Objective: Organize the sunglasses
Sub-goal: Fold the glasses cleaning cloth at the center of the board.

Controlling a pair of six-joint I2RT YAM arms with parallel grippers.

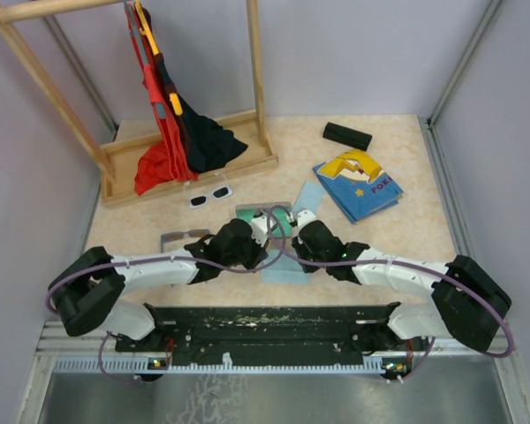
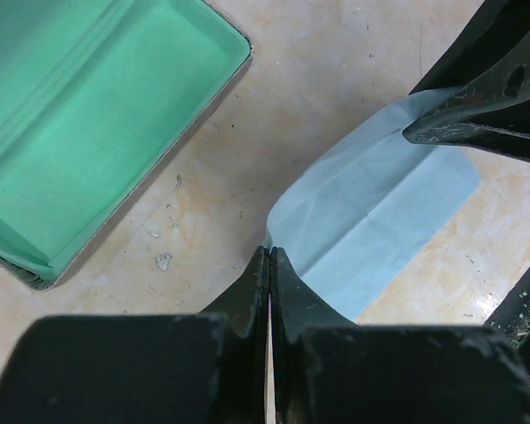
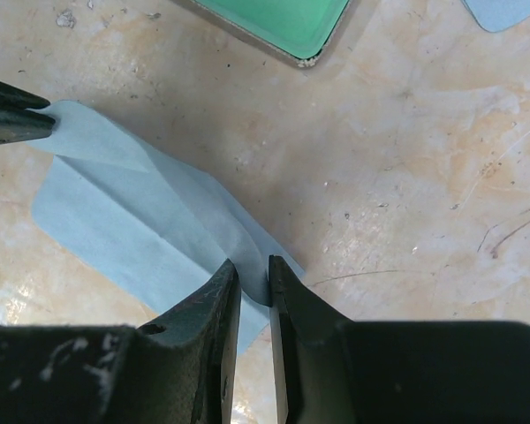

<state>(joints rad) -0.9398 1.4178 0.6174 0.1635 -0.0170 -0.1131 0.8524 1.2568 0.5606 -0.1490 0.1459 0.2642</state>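
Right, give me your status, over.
Left gripper shut on blue cloth corner. Right gripper pinching its opposite end. White sunglasses and wire-framed sunglasses on table, outside open case. Cloth ties up both arms.

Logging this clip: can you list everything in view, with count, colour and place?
white sunglasses: one, white frame, dark lenses, in front of the rack
wire sunglasses: one, grey, left of the left arm's wrist
open case: one, green lining, table centre
black case: one, black, shut, far right
held cloth: one, light blue, stretched between the grippers
spare cloth: one, light blue, beside the open case
printed item: one, blue with yellow, folded, right of centre
wooden rack: one, far left
garments: red and black, hanging on the rack
left gripper: shut on one corner of the held cloth
right gripper: jaws slightly apart at the opposite corner, grip unclear
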